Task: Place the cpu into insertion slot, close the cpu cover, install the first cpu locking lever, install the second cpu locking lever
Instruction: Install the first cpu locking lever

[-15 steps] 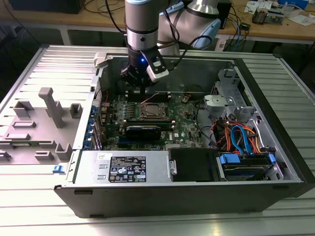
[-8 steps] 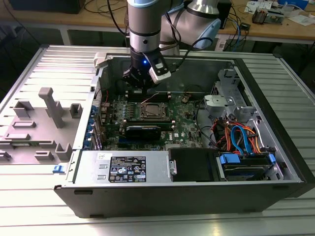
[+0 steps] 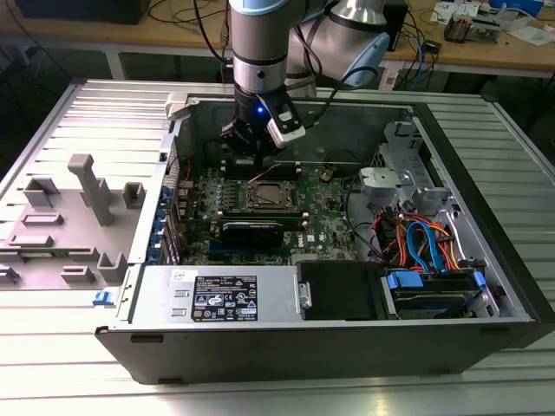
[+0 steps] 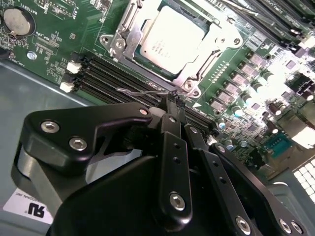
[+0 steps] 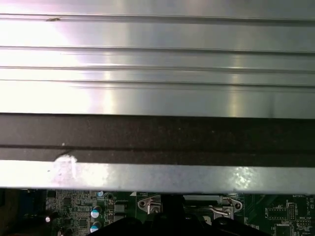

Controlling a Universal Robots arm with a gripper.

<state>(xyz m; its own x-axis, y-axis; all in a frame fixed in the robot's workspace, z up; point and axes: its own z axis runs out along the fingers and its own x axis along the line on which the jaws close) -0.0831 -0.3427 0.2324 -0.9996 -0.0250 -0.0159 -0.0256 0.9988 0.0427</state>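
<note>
The cpu (image 4: pixel 172 39), a dull silver square, lies in the insertion slot (image 3: pixel 270 196) on the green motherboard. The cpu cover (image 4: pixel 125 42), a silvery frame, lies flat around it. A thin wire locking lever (image 4: pixel 140 92) stands off the board along the socket's edge beside the memory slots. Another lever (image 4: pixel 210 55) stands raised on the opposite side. My gripper (image 4: pixel 171 101) is shut, its tips by the thin wire lever, away from its free end. In the exterior view the gripper (image 3: pixel 258 147) hangs inside the case just behind the socket. In the first wrist view the socket's edge (image 5: pixel 184 202) shows past the case wall.
Black memory slots (image 4: pixel 113 73) run beside the socket, and a coin battery (image 4: pixel 17 20) sits beyond them. The open case holds a power supply (image 3: pixel 221 295) in front and a drive cage with cables (image 3: pixel 425 243) on the exterior view's right. Grey fixtures (image 3: pixel 87 186) stand on the table.
</note>
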